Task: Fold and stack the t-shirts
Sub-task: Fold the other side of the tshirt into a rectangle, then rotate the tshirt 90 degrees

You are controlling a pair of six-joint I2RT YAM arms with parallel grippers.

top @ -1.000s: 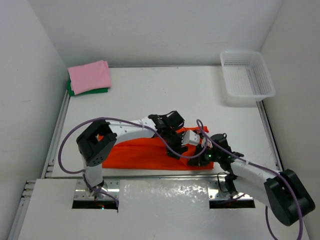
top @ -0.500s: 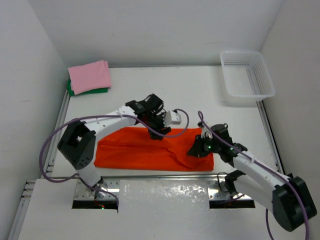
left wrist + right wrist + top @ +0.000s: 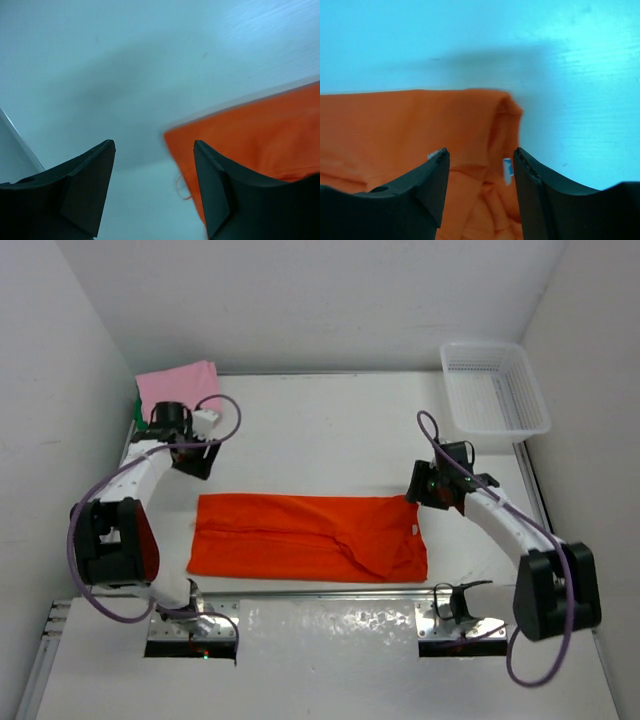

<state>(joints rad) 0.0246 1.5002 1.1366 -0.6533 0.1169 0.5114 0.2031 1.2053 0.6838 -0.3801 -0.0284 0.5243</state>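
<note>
The orange t-shirt (image 3: pixel 310 535) lies flat on the table as a long folded strip. My left gripper (image 3: pixel 194 461) hovers open just beyond the strip's far left corner; in the left wrist view (image 3: pixel 154 145) bare table shows between its fingers, with the orange corner (image 3: pixel 250 135) toward the right finger. Over the strip's far right corner my right gripper (image 3: pixel 417 486) stands open, and in the right wrist view (image 3: pixel 481 152) the orange cloth (image 3: pixel 410 125) and a small white tag (image 3: pixel 507 170) lie under it, not gripped. At the back left the folded pink t-shirt (image 3: pixel 178 388) rests on the green one (image 3: pixel 136 411), mostly hidden.
A white lattice basket (image 3: pixel 452 390) stands at the back right corner. Metal rails run along the table's left edge (image 3: pixel 118 490) and right edge (image 3: pixel 535 500). White walls close in the back and both sides.
The right gripper has opened and let go of the orange shirt. Both arms swung outward from the middle, left arm to the far left, right arm to the right. The shirt now lies flatter.
</note>
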